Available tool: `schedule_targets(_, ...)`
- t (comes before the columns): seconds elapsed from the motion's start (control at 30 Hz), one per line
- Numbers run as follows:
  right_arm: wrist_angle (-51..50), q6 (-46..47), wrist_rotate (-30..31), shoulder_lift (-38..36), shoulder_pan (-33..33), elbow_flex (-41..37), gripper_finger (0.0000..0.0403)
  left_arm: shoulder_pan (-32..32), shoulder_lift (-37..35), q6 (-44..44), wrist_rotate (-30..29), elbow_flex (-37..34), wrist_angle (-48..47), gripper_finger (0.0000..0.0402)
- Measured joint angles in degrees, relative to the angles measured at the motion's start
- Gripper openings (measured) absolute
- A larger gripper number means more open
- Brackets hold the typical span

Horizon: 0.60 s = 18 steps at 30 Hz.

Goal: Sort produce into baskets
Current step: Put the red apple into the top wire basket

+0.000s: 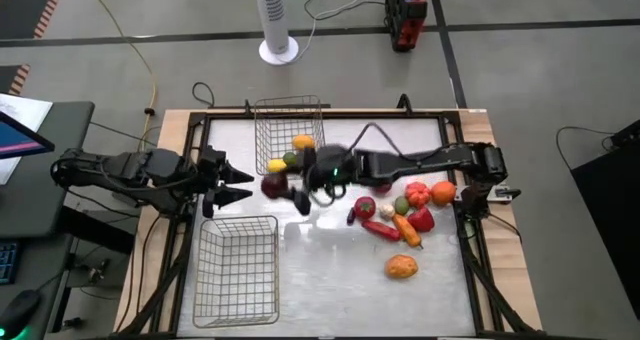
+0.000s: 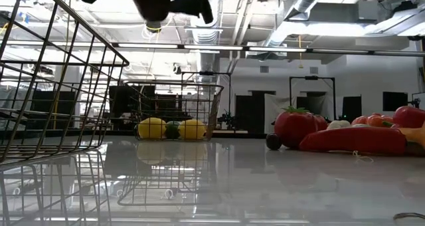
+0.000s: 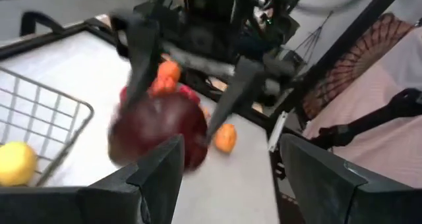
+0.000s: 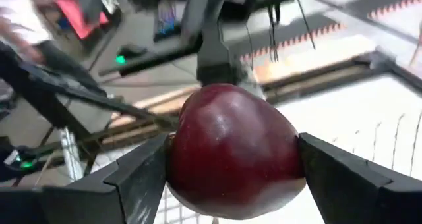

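My right gripper [image 4: 234, 161] reaches in from the table's right and is shut on a dark maroon round fruit [image 1: 273, 185], held over the table's middle. My left gripper [image 1: 245, 183] stands open just left of that fruit with nothing between its fingers. The far basket [image 1: 290, 130] holds yellow, green and orange pieces [image 1: 290, 155]. Near the front left stands the second basket [image 1: 237, 270], with no produce showing in it. More produce [image 1: 405, 215] lies loose on the table at the right. My right gripper pinches the maroon fruit between its two fingers, one on each of its opposite sides [image 4: 179, 151]. The fingers come from the table's right, nearly level. The fruit is lifted clear of the table.
A tomato [image 1: 365, 208], red peppers [image 1: 380, 228], a carrot [image 1: 405, 228] and orange fruits [image 1: 417, 193] crowd the right side; one orange fruit [image 1: 401, 267] lies nearer the front. Black frame rails [image 1: 470, 270] edge the white table. A fan stand [image 1: 278, 50] is behind.
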Motion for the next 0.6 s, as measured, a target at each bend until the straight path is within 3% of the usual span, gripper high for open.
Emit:
schedule_targets(0.13,-2.02,-0.50,-1.08,-0.10,-0.98,1.52,0.0342,-0.84,0.17,-2.82,-1.34,0.00,0.38,0.0238)
schedule_targets(0.37,-5.48,-6.34,13.40,-0.03,-4.18,1.71,0.0342,-1.46,0.20,-7.54,-8.49,0.00,0.59,0.0238)
schedule_targets(0.5,-9.48,-7.92,13.84,0.77,-7.08,1.71,0.0343,-1.44,0.20,-9.53,-10.59,0.00,0.60,0.0238)
schedule_targets(0.6,-13.15,-7.97,10.97,0.78,-10.35,1.70,0.0355,-1.43,0.20,-9.95,-10.88,0.00,0.63,0.0238)
